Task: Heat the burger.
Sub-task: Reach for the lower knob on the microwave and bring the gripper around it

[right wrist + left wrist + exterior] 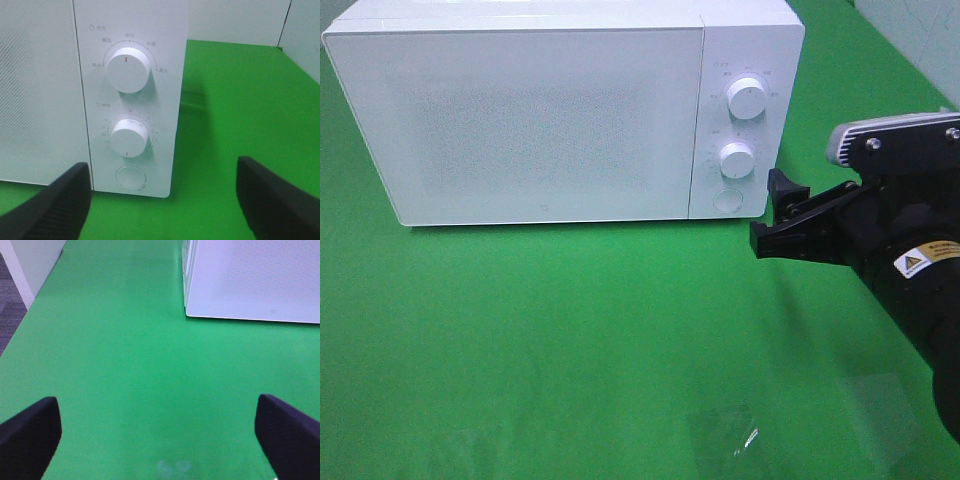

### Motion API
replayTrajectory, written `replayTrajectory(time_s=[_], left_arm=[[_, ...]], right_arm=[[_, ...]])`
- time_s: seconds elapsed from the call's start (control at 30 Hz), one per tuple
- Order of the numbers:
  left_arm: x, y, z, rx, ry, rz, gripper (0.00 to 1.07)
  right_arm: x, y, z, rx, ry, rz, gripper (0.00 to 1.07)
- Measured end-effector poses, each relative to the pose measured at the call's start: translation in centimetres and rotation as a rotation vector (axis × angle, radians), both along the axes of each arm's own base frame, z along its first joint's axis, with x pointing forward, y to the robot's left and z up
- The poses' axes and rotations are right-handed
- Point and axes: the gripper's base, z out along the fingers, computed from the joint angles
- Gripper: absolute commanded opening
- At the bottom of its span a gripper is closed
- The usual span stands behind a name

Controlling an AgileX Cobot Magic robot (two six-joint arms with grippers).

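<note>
Now, open right jaws beside microwave (520, 110).

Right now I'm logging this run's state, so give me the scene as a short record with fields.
microwave: white microwave, door shut
controls: upper knob, lower knob, round button below them
right gripper: open, empty, facing the controls
left gripper: open, empty, over bare green surface
burger: not in view in any picture
table: green, carries the microwave
</note>
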Motion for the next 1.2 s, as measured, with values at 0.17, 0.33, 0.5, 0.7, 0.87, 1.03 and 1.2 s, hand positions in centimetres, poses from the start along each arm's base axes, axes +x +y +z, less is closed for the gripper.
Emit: replayTrajectory(time_s=[0.17,0.33,0.5,0.7,0.87,1.03,1.2], left_arm=[[0.0,0.0,0.0,0.000,0.000,0.000,1.01],[0.0,0.0,0.0,0.000,0.000,0.000,1.01],[0.0,0.0,0.0,0.000,0.000,0.000,1.01],[0.0,0.0,0.0,0.000,0.000,0.000,1.01],[0.0,0.0,0.0,0.000,0.000,0.000,1.01],[0.0,0.0,0.0,0.000,0.000,0.000,1.01],[0.0,0.0,0.0,0.000,0.000,0.000,1.01]], right_arm=[[1.0,1.4,-0.8,-0.004,0.018,-0.009,0.76],[1.9,2.4,-1.3,-0.008,0.023,-0.011,0.76],[2.6,3.1,-1.5,0.000,0.020,-0.024,0.76],[3.4,3.9,-1.7,0.009,0.013,-0.031,0.76],[4.1,4.6,-2.2,0.007,0.015,-0.033,0.76],[5.0,4.9,-2.8,0.004,0.020,-0.046,0.76],[6.4,4.8,-2.8,0.019,0.006,-0.082,0.76]])
